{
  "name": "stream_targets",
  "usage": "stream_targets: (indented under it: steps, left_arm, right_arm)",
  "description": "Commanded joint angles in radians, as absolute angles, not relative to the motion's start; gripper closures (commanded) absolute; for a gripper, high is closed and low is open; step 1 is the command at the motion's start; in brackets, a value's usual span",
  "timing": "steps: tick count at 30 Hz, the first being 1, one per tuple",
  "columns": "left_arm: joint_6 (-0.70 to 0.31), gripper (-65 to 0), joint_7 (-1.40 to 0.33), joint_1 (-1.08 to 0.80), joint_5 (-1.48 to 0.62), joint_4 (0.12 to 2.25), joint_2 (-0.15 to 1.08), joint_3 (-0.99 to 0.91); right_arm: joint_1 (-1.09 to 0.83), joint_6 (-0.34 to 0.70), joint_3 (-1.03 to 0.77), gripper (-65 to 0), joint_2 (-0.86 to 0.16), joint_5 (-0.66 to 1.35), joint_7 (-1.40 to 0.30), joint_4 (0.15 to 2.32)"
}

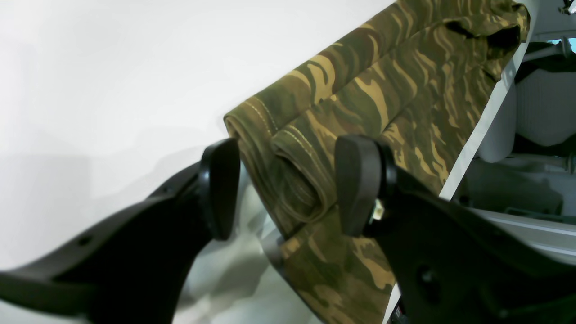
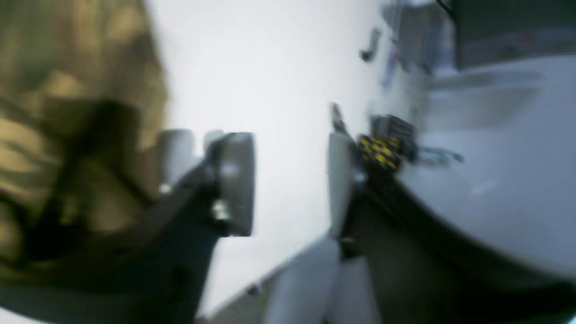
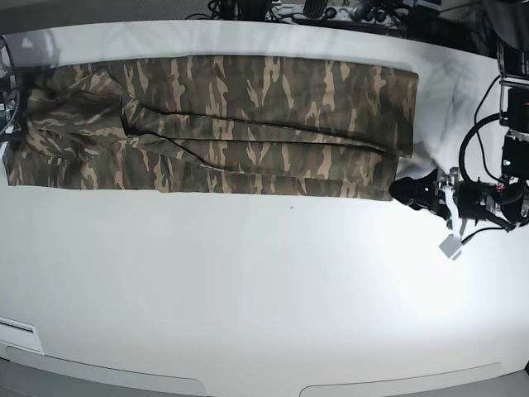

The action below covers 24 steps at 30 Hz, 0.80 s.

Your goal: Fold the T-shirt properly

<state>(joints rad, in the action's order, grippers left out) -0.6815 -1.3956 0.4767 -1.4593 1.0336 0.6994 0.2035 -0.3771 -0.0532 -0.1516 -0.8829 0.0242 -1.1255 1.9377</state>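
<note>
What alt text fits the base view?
A camouflage T-shirt, folded into a long band, lies across the far half of a white table. The left tool sits at the shirt's right end.

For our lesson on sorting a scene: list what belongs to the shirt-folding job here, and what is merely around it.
Belongs to the job:
- camouflage T-shirt, folded into a long strip
- left gripper, open at the shirt's end
- right gripper, beside the shirt, nothing between its fingers

Merely around:
- white table
- cables and equipment beyond the far edge
</note>
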Motion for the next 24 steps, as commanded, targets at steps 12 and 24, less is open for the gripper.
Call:
stream_targets:
  steps: [12, 24]
  left_arm:
    - [-0.688, -35.6, -1.396, 0.505, -1.484, 1.047, 0.719, 0.194]
    - [-0.688, -35.6, -1.396, 0.569, -1.484, 1.047, 0.721, 0.194]
  right_arm:
    - [-0.366, 0.108, -0.165, 0.0, -0.677, 0.366, -0.933, 2.106]
    - [-0.303, 0.272, -0.165, 0.0, -0.593, 0.504, -0.890, 1.755]
